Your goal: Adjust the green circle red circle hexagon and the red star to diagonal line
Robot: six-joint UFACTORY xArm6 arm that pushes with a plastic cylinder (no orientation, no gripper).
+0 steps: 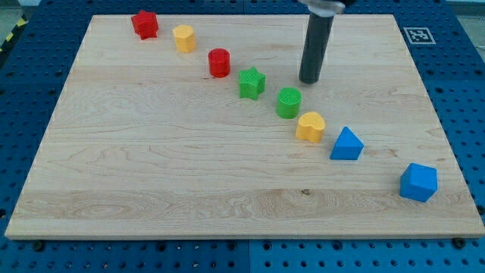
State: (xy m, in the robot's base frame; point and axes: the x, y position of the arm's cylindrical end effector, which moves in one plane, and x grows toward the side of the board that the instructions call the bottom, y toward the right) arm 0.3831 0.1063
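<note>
My tip (308,80) sits just up-right of green circle (288,102), not touching; bare rod tool, holding nothing.

Red star (145,24), yellow hexagon (184,37), red circle (219,62), green star (251,83), green circle (289,102) strung toward four o'clock, my tip (309,81) at green circle's one o'clock

No readable words, numbers or brand names show anywhere; the only sign is a black-and-white square fiducial marker (414,35) printed on the blue table just outside the wooden board's corner toward the view's top right, its pattern too small to decode.
</note>
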